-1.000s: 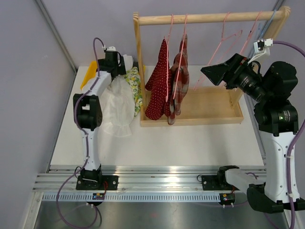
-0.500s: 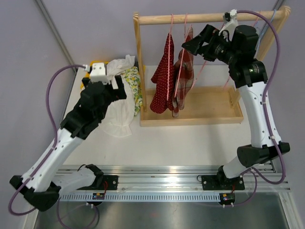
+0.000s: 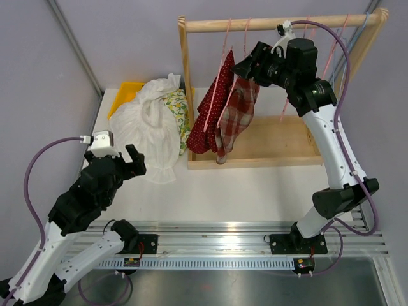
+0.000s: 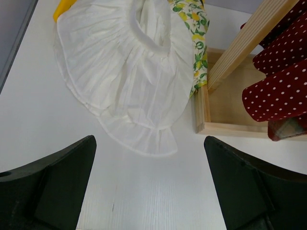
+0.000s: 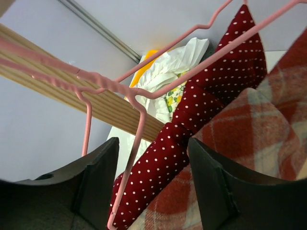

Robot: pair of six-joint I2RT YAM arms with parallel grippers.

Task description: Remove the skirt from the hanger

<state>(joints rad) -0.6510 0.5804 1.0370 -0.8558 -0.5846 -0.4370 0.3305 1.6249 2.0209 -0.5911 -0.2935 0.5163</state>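
Two skirts hang on pink hangers (image 3: pixel 224 44) from the wooden rail (image 3: pixel 274 24): a red polka-dot skirt (image 3: pixel 212 105) and a red plaid skirt (image 3: pixel 240 115). My right gripper (image 3: pixel 247 62) is open, high at the hangers, against the top of the plaid skirt. In the right wrist view a pink hanger wire (image 5: pixel 130 163) and the polka-dot skirt (image 5: pixel 192 120) lie between its spread fingers (image 5: pixel 93 184), with the plaid skirt (image 5: pixel 249 143) at the right. My left gripper (image 3: pixel 132 159) is open and empty over the table at the near left, short of the white skirt (image 4: pixel 129 72).
A pile of clothes lies left of the rack: the white skirt (image 3: pixel 150 124), a lemon-print cloth (image 3: pixel 180 111) and something yellow (image 3: pixel 124 95) behind. The wooden rack's tray base (image 3: pixel 274 150) and upright post (image 3: pixel 185 89) stand mid-table. More pink hangers (image 3: pixel 331 51) hang bare at the right.
My left arm has drawn back from the clothes pile toward the near left. My right gripper has moved left along the rail to the skirts, which now hang swung to the left.
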